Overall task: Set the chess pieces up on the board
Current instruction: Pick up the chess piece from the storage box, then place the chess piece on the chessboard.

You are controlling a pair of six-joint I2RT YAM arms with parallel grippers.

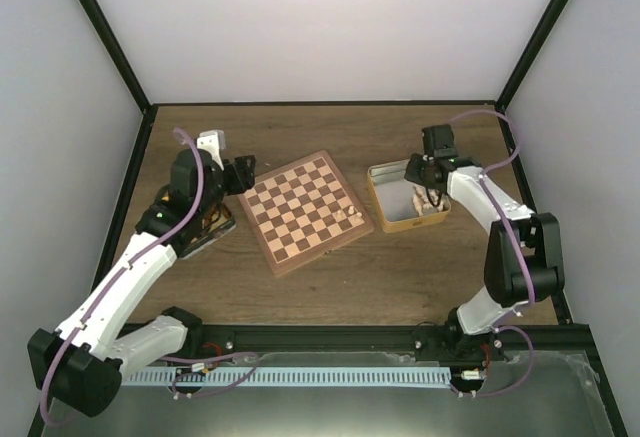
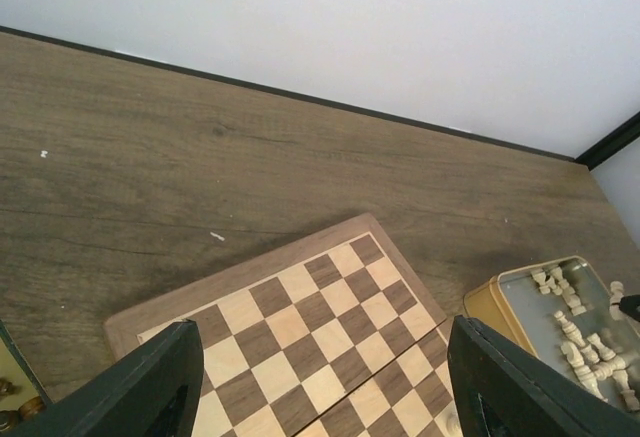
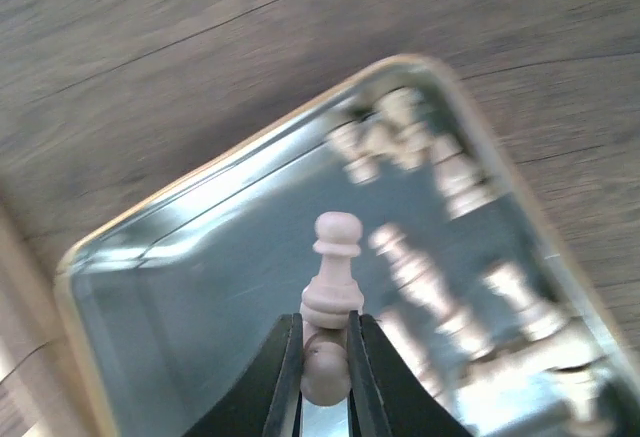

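Observation:
The chessboard (image 1: 305,211) lies tilted in the middle of the table, with three pale pieces near its right edge. It also shows in the left wrist view (image 2: 310,327). My right gripper (image 1: 424,179) is over the open metal tin (image 1: 382,199) and is shut on a pale cream pawn (image 3: 334,287), held above the tin's floor (image 3: 220,297). Several pale pieces (image 3: 440,287) lie blurred in the tin. My left gripper (image 1: 243,174) is open and empty at the board's left corner, its fingers (image 2: 140,387) wide apart.
A second tin with dark pieces (image 1: 205,225) sits under my left arm at the left. The pale-piece tin also shows at the right edge of the left wrist view (image 2: 560,322). Black frame posts and white walls close in the table.

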